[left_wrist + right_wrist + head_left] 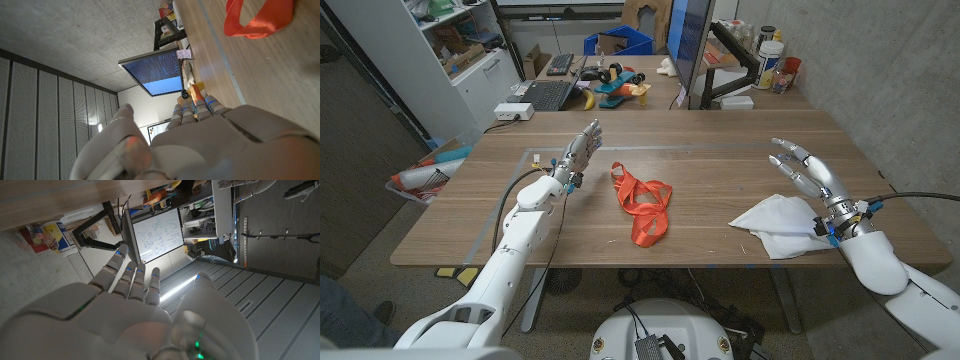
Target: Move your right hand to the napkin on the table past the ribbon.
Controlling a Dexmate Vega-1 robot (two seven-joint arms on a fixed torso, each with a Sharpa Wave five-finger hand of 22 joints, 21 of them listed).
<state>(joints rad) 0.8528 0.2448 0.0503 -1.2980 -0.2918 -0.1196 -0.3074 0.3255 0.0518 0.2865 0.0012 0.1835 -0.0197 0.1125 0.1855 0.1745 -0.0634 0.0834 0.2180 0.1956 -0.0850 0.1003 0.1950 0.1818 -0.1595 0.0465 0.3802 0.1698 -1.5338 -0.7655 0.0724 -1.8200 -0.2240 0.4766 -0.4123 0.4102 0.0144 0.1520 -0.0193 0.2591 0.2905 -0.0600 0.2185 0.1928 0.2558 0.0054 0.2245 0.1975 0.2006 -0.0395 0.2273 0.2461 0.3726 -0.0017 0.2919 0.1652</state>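
1. The orange ribbon (642, 205) lies in a loose tangle near the middle of the wooden table (720, 150), and I take it as my mark for everything else.
2. The white napkin (775, 225) lies crumpled on the table well off to the robot's right of the ribbon, near the front edge.
3. The right hand (803, 170) is raised just beyond the napkin's far side, further from the ribbon than the napkin's near corner; its fingers (786, 160) are spread apart and hold nothing. The right wrist sits over the napkin's outer edge.
4. The left hand (582, 148) stands on the other side of the ribbon, near it but apart, fingers straight and close together, pointing away from the robot, gripping nothing.
5. From the left wrist, the ribbon (257, 17) shows beyond the left hand (200, 145).
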